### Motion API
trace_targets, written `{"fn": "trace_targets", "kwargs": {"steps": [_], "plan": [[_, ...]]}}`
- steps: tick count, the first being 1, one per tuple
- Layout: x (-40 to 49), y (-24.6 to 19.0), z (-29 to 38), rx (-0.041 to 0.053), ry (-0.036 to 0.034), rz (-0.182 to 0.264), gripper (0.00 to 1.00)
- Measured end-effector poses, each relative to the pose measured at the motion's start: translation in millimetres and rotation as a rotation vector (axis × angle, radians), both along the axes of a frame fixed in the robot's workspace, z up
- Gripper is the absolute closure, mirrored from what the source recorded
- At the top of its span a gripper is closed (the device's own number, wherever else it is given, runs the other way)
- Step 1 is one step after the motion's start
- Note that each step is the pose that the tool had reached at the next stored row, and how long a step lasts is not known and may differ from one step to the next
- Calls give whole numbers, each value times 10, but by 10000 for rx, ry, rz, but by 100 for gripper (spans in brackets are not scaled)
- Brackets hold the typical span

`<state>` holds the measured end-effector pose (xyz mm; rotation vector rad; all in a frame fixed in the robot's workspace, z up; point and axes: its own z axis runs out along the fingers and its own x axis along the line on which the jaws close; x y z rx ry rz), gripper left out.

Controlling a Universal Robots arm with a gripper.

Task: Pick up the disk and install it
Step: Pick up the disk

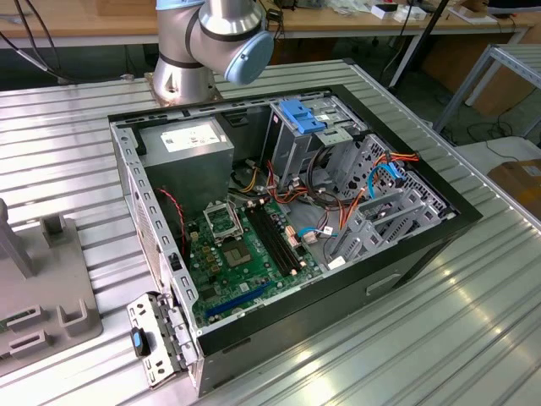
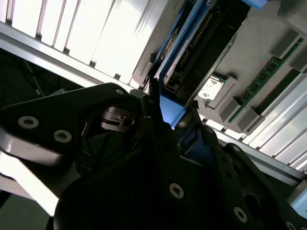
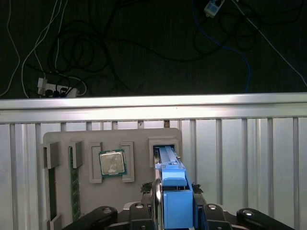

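The gripper's (image 2: 173, 108) black bolted housing lies closest to the lens in the second wrist view, and its fingers (image 2: 152, 103) reach forward to the disk (image 2: 189, 48). In the first wrist view the gripper (image 3: 175, 189) straddles the disk (image 3: 169, 158), which stands on edge in a slot of the grey holder tray (image 3: 139, 139). The claw is closing around both sides of the disk's blue carrier but has not yet clamped it, while the disk's far end sits in the slot.

A processor chip (image 3: 112, 163) occupies the neighbouring recess of the tray, and green memory modules (image 3: 74, 177) stand in narrow slots beyond it; both wrist views show these parts. The tray rests on a ribbed aluminium table (image 3: 240, 158), past whose edge loose cables (image 3: 96, 48) and a power strip (image 3: 48, 86) lie on a dark floor.

In the exterior view an open computer case (image 1: 456, 216) lies on the table, with the tray (image 1: 51, 288) at the exterior view's left. The case contains a motherboard (image 1: 245, 254), a power supply box (image 1: 186, 144) and a drive cage with a blue latch (image 1: 300, 114). The arm's base (image 1: 182, 76) stands just behind the case.
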<state>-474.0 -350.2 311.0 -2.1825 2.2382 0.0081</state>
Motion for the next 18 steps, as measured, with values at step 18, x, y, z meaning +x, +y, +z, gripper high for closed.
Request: {"fn": "trace_targets", "kwargs": {"steps": [18], "plan": [[0, 12, 8, 0, 0, -1, 64]]}}
